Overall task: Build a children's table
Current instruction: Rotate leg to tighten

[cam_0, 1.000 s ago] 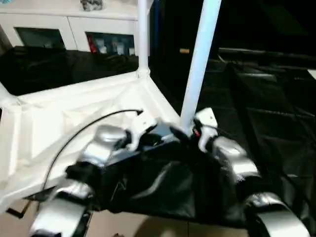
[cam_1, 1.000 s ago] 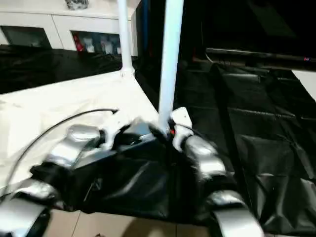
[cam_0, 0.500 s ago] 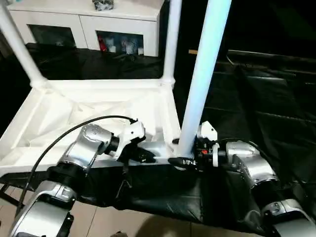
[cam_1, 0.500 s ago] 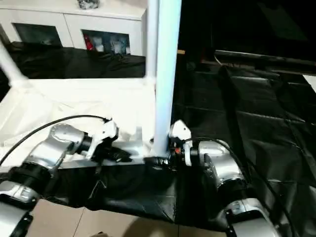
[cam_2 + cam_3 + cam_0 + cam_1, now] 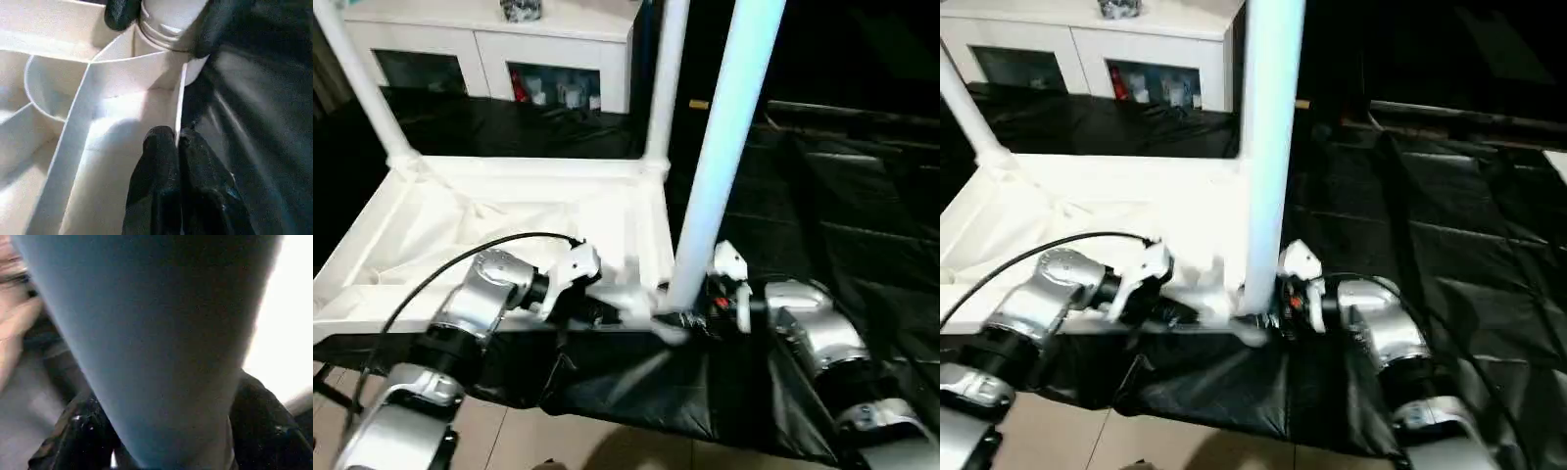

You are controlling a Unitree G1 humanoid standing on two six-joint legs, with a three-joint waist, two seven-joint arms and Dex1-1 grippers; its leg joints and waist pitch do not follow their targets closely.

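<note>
The white tabletop (image 5: 509,211) lies upside down on black sheeting, ribs up. Two white legs stand in its far corners, one on the left (image 5: 362,88) and one on the right (image 5: 666,78). A third leg (image 5: 724,147) stands upright in the near right corner socket. My right gripper (image 5: 690,318) is closed round that leg's base, with a black finger (image 5: 73,431) on each side. My left gripper (image 5: 176,138) is shut on the tabletop's thin rim wall (image 5: 178,103), just left of that corner. The right gripper's fingers (image 5: 120,12) also show hugging the leg base.
A white cabinet (image 5: 509,54) with glass-fronted doors stands at the back. Black sheeting (image 5: 842,206) covers the surface to the right and under the tabletop. A black cable (image 5: 450,269) loops from my left forearm over the tabletop. Tan floor (image 5: 509,441) shows at the near edge.
The head camera has swung and levelled, so both far corners of the tabletop show now. Both grippers stay at the near right corner. The tabletop's near edge looks smeared by motion.
</note>
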